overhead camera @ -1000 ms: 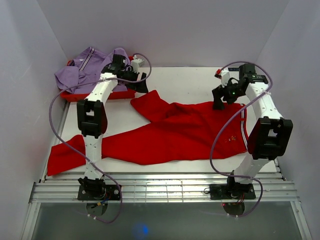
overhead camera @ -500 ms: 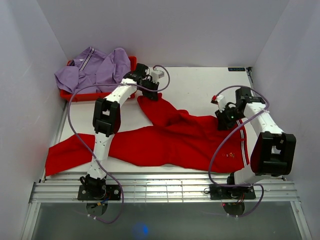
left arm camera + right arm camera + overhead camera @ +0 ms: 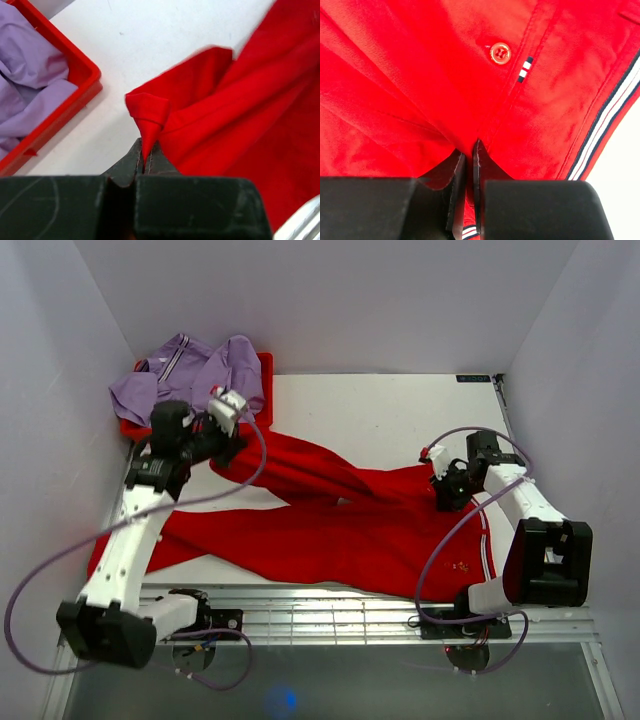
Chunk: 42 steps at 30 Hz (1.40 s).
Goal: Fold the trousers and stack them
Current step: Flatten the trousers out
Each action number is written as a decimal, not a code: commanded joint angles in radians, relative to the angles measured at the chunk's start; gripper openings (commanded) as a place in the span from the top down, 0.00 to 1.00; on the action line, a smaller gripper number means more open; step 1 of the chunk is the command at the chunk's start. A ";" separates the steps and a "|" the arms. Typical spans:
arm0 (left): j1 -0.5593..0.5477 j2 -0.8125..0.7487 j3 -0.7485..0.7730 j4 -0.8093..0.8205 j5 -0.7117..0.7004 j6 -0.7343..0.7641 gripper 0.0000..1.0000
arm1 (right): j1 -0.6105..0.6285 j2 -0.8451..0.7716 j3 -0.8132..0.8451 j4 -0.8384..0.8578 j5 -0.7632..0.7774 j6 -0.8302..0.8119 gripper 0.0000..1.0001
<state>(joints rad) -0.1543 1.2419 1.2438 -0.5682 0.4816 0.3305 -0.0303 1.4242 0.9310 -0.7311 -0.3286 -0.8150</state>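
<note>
By the tray [image 3: 266, 368], our left fingers [image 3: 127, 165] pinch a leg tip of the red trousers [image 3: 330, 530], which sprawl across the tabletop [image 3: 390, 410]; our right fingers [image 3: 442, 172] are closed on fabric near the waistband.

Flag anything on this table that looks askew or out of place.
The purple garment spills over the rim of the red tray at the far left instead of lying inside it. The red trousers lie twisted and bunched, one leg trailing toward the near left; the left tool and right tool each pinch a fold.
</note>
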 commanded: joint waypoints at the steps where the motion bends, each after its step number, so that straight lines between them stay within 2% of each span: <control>1: 0.035 -0.139 -0.275 -0.053 -0.078 0.229 1.00 | -0.014 -0.015 -0.021 0.021 0.128 -0.030 0.92; 2: 0.035 -0.210 -0.321 -0.102 -0.069 0.254 1.00 | -0.014 -0.008 -0.017 0.016 0.126 -0.032 0.92; 5: 0.032 -0.292 -0.447 -0.192 0.014 0.323 1.00 | -0.014 0.007 -0.001 -0.007 0.117 -0.035 0.92; 6: 0.024 -0.318 -0.466 -0.225 0.064 0.388 0.97 | -0.014 0.012 0.005 -0.014 0.105 -0.038 0.92; 8: 0.013 -0.325 -0.506 -0.328 0.081 0.450 0.76 | -0.014 0.027 0.025 -0.046 0.094 -0.046 0.92; 9: 0.010 -0.318 -0.511 -0.376 0.101 0.505 0.45 | -0.014 0.033 0.031 -0.060 0.085 -0.050 0.91; 10: 0.009 -0.318 -0.515 -0.433 0.138 0.610 0.32 | -0.014 0.038 0.040 -0.074 0.079 -0.056 0.85; 12: 0.010 -0.337 -0.504 -0.528 0.161 0.672 0.17 | -0.014 0.047 0.055 -0.103 0.063 -0.070 0.78; 13: 0.009 -0.344 -0.494 -0.535 0.178 0.683 0.13 | -0.013 0.047 0.060 -0.112 0.056 -0.076 0.65; 15: 0.010 -0.348 -0.425 -0.521 0.202 0.670 0.07 | -0.013 0.044 0.068 -0.126 0.040 -0.084 0.57; 16: 0.010 -0.323 -0.393 -0.492 0.212 0.639 0.04 | -0.013 0.041 0.069 -0.129 0.036 -0.084 0.49; 18: 0.007 -0.265 -0.275 -0.391 0.248 0.504 0.02 | -0.013 0.035 0.089 -0.145 0.017 -0.084 0.39; 19: 0.006 -0.183 -0.227 -0.321 0.261 0.451 0.02 | -0.013 0.033 0.101 -0.152 0.010 -0.081 0.32; 20: -0.002 -0.136 -0.128 -0.285 0.273 0.332 0.02 | -0.013 0.027 0.114 -0.160 0.000 -0.075 0.29; 21: -0.029 -0.092 -0.085 -0.250 0.269 0.277 0.02 | -0.014 0.024 0.130 -0.171 -0.024 -0.058 0.26; 24: -0.163 0.095 0.046 -0.116 0.113 0.145 0.02 | -0.020 0.005 0.215 -0.197 -0.078 -0.024 0.20; 26: -0.215 0.201 0.097 -0.065 0.031 0.111 0.02 | -0.033 0.005 0.288 -0.192 -0.105 0.028 0.14; 27: -0.247 0.325 0.176 -0.070 -0.010 0.099 0.02 | -0.037 0.012 0.314 -0.188 -0.118 0.049 0.12; 28: -0.258 0.385 0.215 -0.085 -0.014 0.093 0.02 | -0.042 0.022 0.339 -0.182 -0.118 0.092 0.09; 33: -0.342 0.693 0.425 -0.110 -0.115 0.079 0.02 | -0.043 0.192 0.492 -0.122 -0.014 0.119 0.09; 37: -0.375 0.825 0.548 -0.142 -0.210 0.093 0.02 | -0.040 0.359 0.610 -0.140 0.010 0.048 0.10; 39: -0.386 0.856 0.563 -0.144 -0.238 0.097 0.02 | -0.039 0.436 0.649 -0.146 -0.001 0.005 0.10; 42: -0.392 0.907 0.589 -0.168 -0.268 0.120 0.11 | -0.020 0.501 0.672 -0.126 0.005 -0.045 0.09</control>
<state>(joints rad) -0.5388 2.1723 1.7687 -0.7094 0.2771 0.4381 -0.0647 1.9011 1.5547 -0.8543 -0.3321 -0.7883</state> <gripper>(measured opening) 0.921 0.902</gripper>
